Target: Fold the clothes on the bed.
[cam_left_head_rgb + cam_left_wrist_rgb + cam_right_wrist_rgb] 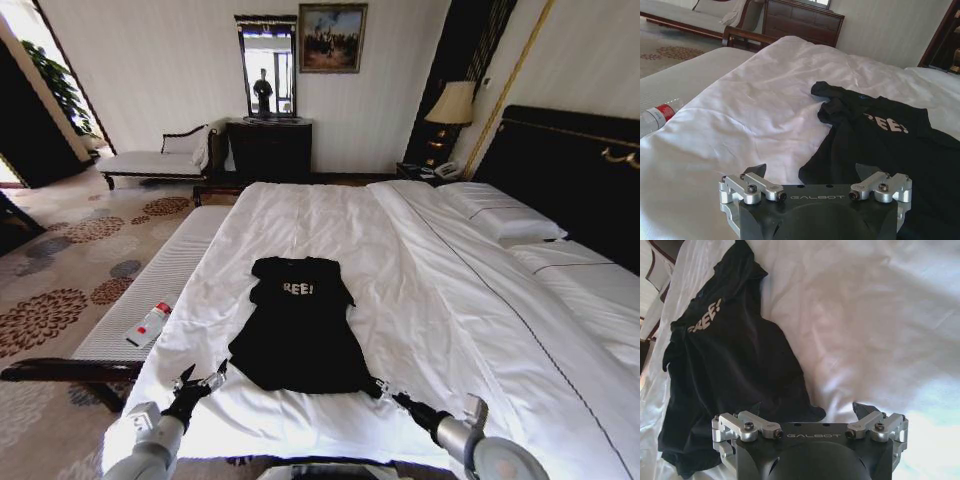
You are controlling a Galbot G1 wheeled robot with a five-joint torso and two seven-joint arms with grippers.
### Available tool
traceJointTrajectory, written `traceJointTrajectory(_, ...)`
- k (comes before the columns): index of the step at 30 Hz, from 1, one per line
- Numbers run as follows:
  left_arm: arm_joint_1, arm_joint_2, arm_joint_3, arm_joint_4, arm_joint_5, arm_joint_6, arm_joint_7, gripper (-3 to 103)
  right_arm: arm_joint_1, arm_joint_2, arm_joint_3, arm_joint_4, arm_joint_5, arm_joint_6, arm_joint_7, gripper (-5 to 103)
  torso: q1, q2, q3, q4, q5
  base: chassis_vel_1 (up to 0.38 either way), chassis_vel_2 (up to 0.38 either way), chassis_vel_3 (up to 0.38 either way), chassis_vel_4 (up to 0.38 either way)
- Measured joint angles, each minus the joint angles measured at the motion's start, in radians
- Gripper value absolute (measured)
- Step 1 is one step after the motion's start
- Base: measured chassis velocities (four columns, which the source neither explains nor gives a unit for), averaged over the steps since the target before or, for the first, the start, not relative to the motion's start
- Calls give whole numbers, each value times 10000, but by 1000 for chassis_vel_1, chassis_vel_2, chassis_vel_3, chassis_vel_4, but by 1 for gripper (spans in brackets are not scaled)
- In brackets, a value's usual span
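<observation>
I had both grippers, left (203,381) and right (385,392), spread open at the shirt's (298,325) hem corners on the bed (450,300), needing pinches before folding

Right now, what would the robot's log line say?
T-shirt: flat on bed, unfolded | left end effector: open, at hem corner | right end effector: open, at opposite corner

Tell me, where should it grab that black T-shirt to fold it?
Probably the T-shirt's two bottom hem corners, approached from the foot of the bed. It lies flat with its hem nearest the robot, and the open left hand and right hand already sit at those corners.
</observation>
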Motion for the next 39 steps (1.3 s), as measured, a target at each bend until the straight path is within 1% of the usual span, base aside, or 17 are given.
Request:
traceJointTrajectory(12,-118,147,192,-12,-5,79,-186,100,569,425,-123,-301,662,-185,224,101,0,1,0,3,-1,0,0,0,0)
traceJointTrajectory(14,-168,174,164,-6,-54,84,-207,100,566,424,-169,-320,662,-195,246,92,0,1,0,2,-2,0,0,0,0)
traceJointTrajectory(15,-168,174,164,-6,-54,84,-207,100,566,424,-169,-320,662,-195,246,92,0,1,0,2,-2,0,0,0,0)
traceJointTrajectory(17,-216,179,178,19,-84,93,-249,100,582,421,-223,-372,645,-195,246,82,0,0,0,1,-2,0,0,0,0)
traceJointTrajectory(18,-226,180,186,22,-87,96,-252,100,597,421,-243,-380,641,-195,248,82,-1,0,0,0,-2,0,0,0,0)
traceJointTrajectory(21,-267,209,200,23,-124,118,-290,100,710,397,-362,-441,629,-205,295,65,0,0,0,2,-2,0,0,0,0)
traceJointTrajectory(23,-270,215,193,21,-137,120,-294,100,731,390,-368,-451,633,-212,307,65,0,0,0,2,-2,0,0,0,0)
traceJointTrajectory(26,-298,234,92,17,-248,134,-319,100,813,358,-390,-458,746,-262,425,48,0,0,0,3,-2,0,0,0,0)
traceJointTrajectory(27,-298,234,92,17,-248,134,-319,100,813,358,-390,-458,746,-262,425,48,0,0,0,3,-2,0,0,0,0)
traceJointTrajectory(28,-324,236,65,25,-287,141,-327,100,815,351,-420,-455,757,-280,461,42,0,0,0,3,-1,0,0,0,0)
traceJointTrajectory(29,-348,238,53,33,-312,145,-333,100,811,345,-453,-448,756,-293,477,42,0,0,0,2,-1,0,0,0,0)
traceJointTrajectory(31,-409,238,17,34,-384,156,-360,100,800,345,-517,-440,752,-306,511,32,0,0,0,2,-2,0,0,0,0)
traceJointTrajectory(33,-429,238,-12,29,-426,166,-372,100,802,353,-538,-437,750,-310,534,27,0,0,0,2,-2,0,0,0,0)
traceJointTrajectory(34,-439,238,-44,21,-467,174,-379,100,806,362,-545,-435,750,-316,552,27,0,0,0,1,-2,0,0,0,0)
traceJointTrajectory(35,-441,238,-75,18,-494,182,-381,100,811,367,-546,-424,752,-324,571,16,0,0,0,2,-1,0,0,0,0)
traceJointTrajectory(37,-424,239,-120,18,-512,194,-372,100,809,378,-546,-396,757,-334,594,16,0,0,0,2,-1,0,0,0,0)
traceJointTrajectory(39,-371,231,-138,49,-514,202,-326,100,767,408,-522,-312,797,-352,631,5,0,0,0,3,-1,0,0,0,0)
